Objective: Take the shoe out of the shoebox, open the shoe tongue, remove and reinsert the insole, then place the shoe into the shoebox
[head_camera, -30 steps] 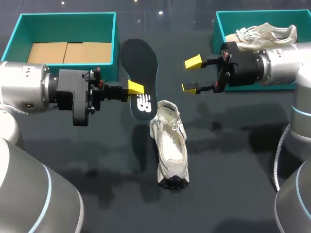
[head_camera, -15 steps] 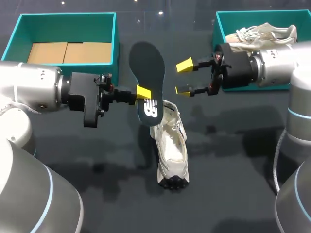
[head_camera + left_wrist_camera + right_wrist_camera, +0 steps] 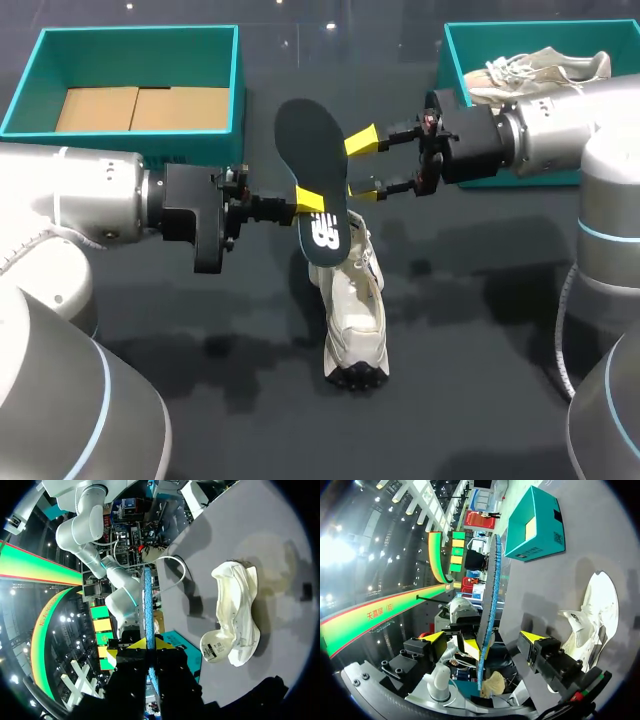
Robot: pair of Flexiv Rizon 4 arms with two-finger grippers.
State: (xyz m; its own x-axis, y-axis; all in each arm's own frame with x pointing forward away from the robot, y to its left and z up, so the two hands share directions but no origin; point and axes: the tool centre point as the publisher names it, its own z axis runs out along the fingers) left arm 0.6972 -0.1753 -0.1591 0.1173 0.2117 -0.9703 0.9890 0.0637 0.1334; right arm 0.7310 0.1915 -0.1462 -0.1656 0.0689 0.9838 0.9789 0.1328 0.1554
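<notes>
Dark insole (image 3: 312, 170), white logo at its heel end, is held off the table (image 3: 480, 330), roughly flat, over the collar of the white shoe (image 3: 352, 310).

- Left gripper (image 3: 310, 200): yellow tips pinch the insole from both faces near the heel end.
- Right gripper (image 3: 363, 163): fingers spread wide at the insole's far edge. In the right wrist view the insole is between them; contact cannot be told.
- Shoe: lies on the table between the arms, toe towards the robot, tongue pulled open.
- Left teal shoebox (image 3: 140, 32): holds a cardboard insert (image 3: 140, 108).
- Right teal shoebox (image 3: 520, 24): holds a second white shoe (image 3: 545, 68).
</notes>
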